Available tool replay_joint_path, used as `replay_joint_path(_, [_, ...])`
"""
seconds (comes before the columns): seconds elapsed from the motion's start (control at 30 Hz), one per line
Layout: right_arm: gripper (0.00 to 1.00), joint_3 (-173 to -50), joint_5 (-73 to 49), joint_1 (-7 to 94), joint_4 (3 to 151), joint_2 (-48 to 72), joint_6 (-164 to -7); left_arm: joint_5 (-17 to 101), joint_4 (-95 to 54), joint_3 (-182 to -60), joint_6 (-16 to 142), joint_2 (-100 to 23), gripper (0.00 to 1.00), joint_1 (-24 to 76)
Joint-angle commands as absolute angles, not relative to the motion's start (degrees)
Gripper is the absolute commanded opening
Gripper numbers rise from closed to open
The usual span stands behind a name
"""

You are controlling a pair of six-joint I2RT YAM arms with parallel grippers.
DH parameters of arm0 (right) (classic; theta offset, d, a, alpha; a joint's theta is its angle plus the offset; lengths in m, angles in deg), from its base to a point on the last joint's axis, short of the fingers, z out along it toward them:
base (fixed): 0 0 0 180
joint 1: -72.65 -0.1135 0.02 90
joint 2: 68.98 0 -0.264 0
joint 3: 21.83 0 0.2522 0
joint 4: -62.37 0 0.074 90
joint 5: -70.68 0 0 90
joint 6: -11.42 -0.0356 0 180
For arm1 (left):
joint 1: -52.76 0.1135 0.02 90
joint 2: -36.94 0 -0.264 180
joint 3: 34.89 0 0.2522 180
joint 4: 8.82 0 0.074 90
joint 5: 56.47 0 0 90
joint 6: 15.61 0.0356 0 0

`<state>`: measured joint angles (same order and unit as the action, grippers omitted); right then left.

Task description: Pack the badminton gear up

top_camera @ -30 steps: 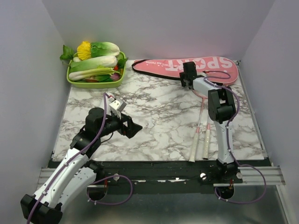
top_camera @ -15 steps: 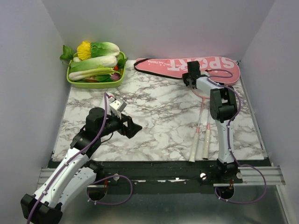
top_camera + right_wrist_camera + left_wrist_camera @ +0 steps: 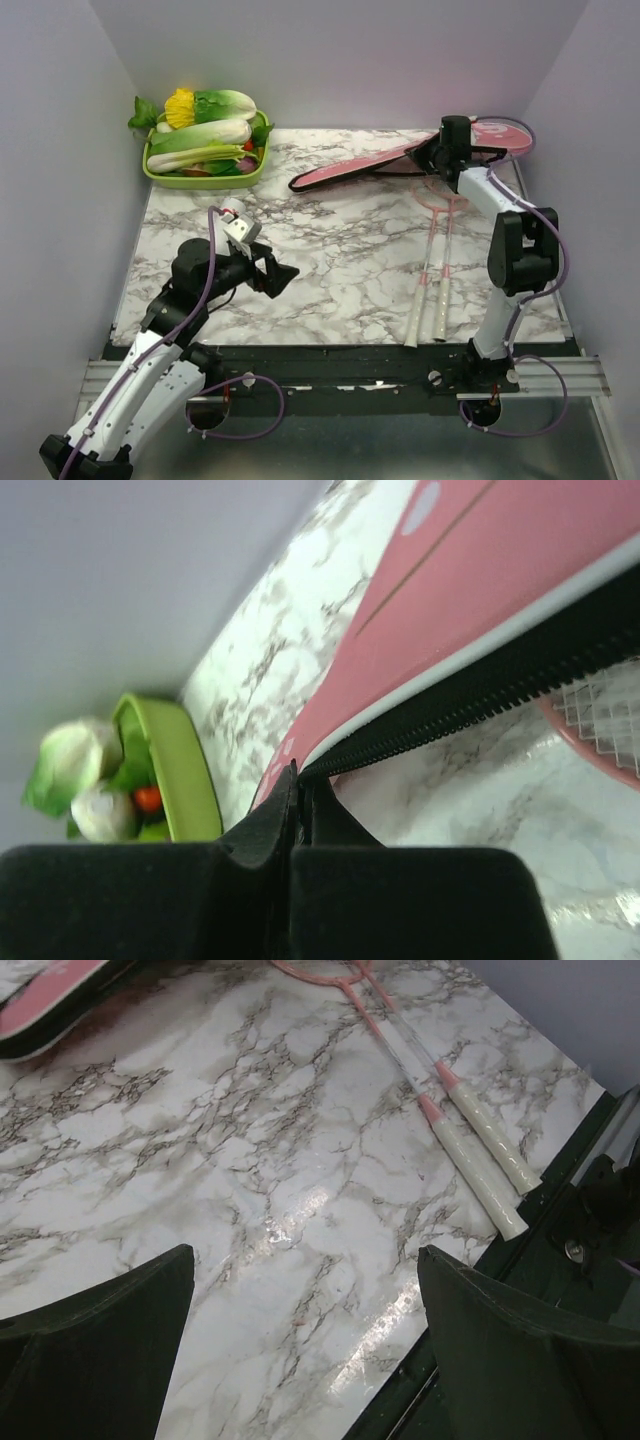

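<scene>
On a grey-walled marble table (image 3: 330, 250), the right gripper (image 3: 437, 152) pinches the zipper edge of the pink cover (image 3: 360, 170) at the far right corner, tilting it up; the left gripper (image 3: 283, 272) hangs wide open over the near-left side. A steady pinch should keep the mouth open for the rackets (image 3: 440, 305) lying toward the right edge

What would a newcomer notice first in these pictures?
The right gripper, shut on the zipper edge of the pink cover, holds it tilted up at the far right. Two pink-white rackets lie flat nearby, and a green tray of vegetables brightens the far left corner.
</scene>
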<state>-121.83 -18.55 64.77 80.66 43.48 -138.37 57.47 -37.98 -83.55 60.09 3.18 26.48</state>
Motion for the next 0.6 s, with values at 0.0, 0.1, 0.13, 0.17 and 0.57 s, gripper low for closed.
replay_joint_path(0.0, [0.01,-117.51,-5.47,64.48,80.59,37.03,-126.49,55.33,-37.61,-83.90,60.86,5.91,0.99,26.40])
replay_joint_path(0.1, [0.01,-116.10,-2.45,64.13,82.96,33.95,-120.52,55.33,-37.26,-83.72,60.59,7.23,0.99,26.40])
replay_joint_path(0.13, [0.01,-116.19,-0.71,64.04,84.03,33.59,-117.81,55.33,-37.26,-83.72,60.51,7.50,0.99,26.40])
replay_joint_path(0.17, [0.01,-116.45,0.70,64.04,84.82,33.24,-116.65,55.50,-37.17,-83.64,60.33,8.11,0.99,26.40])
replay_joint_path(0.57, [0.01,-115.31,16.54,59.30,92.73,31.39,-103.55,63.24,-37.25,-85.56,61.56,2.76,0.99,25.87])
